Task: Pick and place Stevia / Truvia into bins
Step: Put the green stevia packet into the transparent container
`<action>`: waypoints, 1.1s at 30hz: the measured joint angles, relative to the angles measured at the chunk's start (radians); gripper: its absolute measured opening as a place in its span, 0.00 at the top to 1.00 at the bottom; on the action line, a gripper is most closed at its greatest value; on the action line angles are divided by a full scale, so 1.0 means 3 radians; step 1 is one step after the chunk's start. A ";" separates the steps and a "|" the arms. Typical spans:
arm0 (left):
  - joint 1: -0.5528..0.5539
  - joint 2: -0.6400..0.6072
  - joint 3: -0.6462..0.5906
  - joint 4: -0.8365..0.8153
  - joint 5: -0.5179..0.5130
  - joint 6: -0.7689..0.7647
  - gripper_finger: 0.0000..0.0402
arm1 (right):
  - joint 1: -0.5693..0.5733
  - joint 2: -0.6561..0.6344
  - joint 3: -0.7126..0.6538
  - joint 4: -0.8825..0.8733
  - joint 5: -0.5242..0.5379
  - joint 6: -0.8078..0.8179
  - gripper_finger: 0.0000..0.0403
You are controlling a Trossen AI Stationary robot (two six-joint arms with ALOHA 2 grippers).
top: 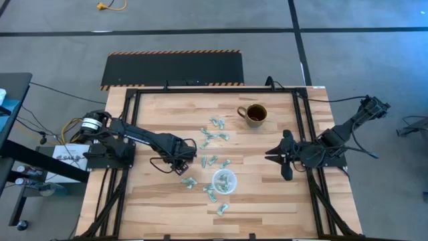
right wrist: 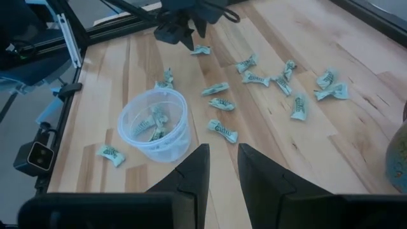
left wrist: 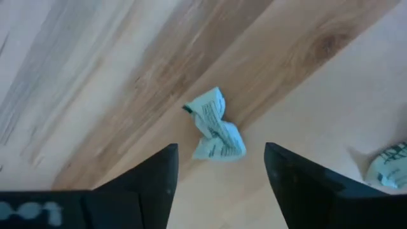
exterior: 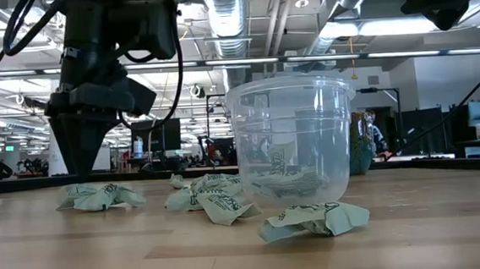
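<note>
Several crumpled pale green Stevia sachets [top: 214, 137] lie flat and scattered on the wooden table. The clear plastic cup [top: 224, 181] stands upright near the table's front, with a few sachets [right wrist: 156, 124] inside it. My left gripper [left wrist: 219, 149] points down, open, just left of the cup. One crumpled sachet [left wrist: 215, 127] lies on the table below it, between the lines of its two fingers and untouched. In the low view this gripper [exterior: 80, 150] hangs over that sachet [exterior: 100, 197]. My right gripper [right wrist: 222, 168] hovers over the table's right side, its fingers a narrow gap apart with nothing between them.
A brown mug [top: 254, 114] with dark contents stands at the far middle of the table. More sachets lie around the cup [exterior: 314, 218] and toward the mug. A black frame [top: 301, 134] runs along the table's left, right and far edges.
</note>
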 joint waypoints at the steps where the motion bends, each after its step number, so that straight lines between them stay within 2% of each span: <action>1: 0.0001 0.0000 0.0000 0.0018 -0.0002 0.0005 0.44 | 0.0000 0.0000 0.0000 -0.0001 -0.0014 0.0000 0.82; 7: 0.0004 -0.0001 -0.0214 0.0365 0.0175 -0.0002 0.45 | 0.0001 0.0000 0.0000 -0.0001 -0.0059 0.0000 0.82; 11: 0.0004 -0.0002 -0.0382 0.0457 0.0188 -0.0211 0.45 | 0.0000 0.0000 0.0000 -0.0001 -0.0070 0.0003 0.82; 19: 0.0003 -0.0013 -0.0425 0.0629 0.0194 -0.0234 0.47 | 0.0000 0.0000 0.0000 -0.0001 -0.0068 0.0001 0.82; 23: 0.0001 -0.0010 -0.0427 0.0687 0.0205 -0.0235 0.59 | -0.0001 0.0000 0.0000 -0.0001 -0.0068 0.0002 0.82; 31: 0.0000 -0.0006 -0.0417 0.0716 0.0143 -0.0281 0.95 | -0.0001 0.0000 0.0000 -0.0002 0.0021 0.0000 0.82; 33: 0.0000 -0.0014 -0.0405 0.0714 0.0108 -0.0297 0.98 | -0.0001 0.0000 0.0000 -0.0002 0.0023 -0.0016 0.82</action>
